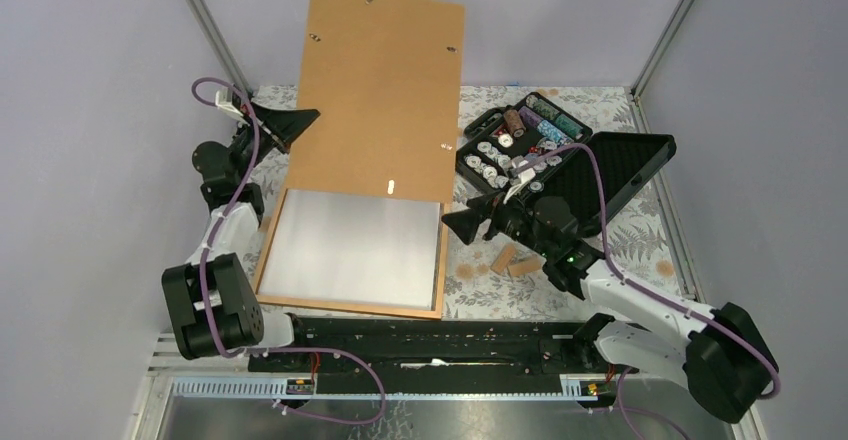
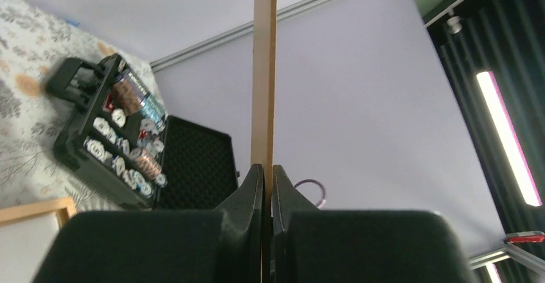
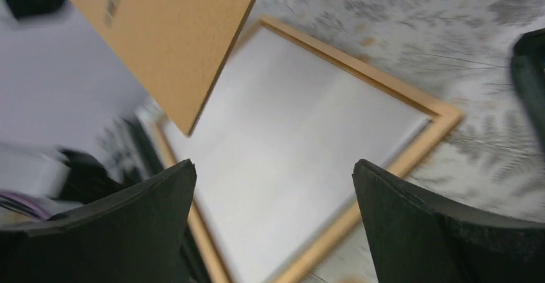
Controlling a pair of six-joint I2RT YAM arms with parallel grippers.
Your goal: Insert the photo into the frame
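frame (image 1: 350,308): lies flat on the worktop (image 1: 640,230) between your two arms.
photo (image 1: 350,248): sits inside the frame, white side up; no view shows you the printed side.
left end effector (image 2: 263,170): your left wrist view shows the fingers pinched together on the backing board (image 1: 385,90), seen edge-on there.
backing board: only your top view shows it whole, raised and tilted, its near edge over the frame's far side.
right end effector (image 3: 273,167): fingers spread wide, empty; its blurred wrist view looks down between them at the photo and a frame corner.
black case (image 1: 520,145): open, just right of the board.
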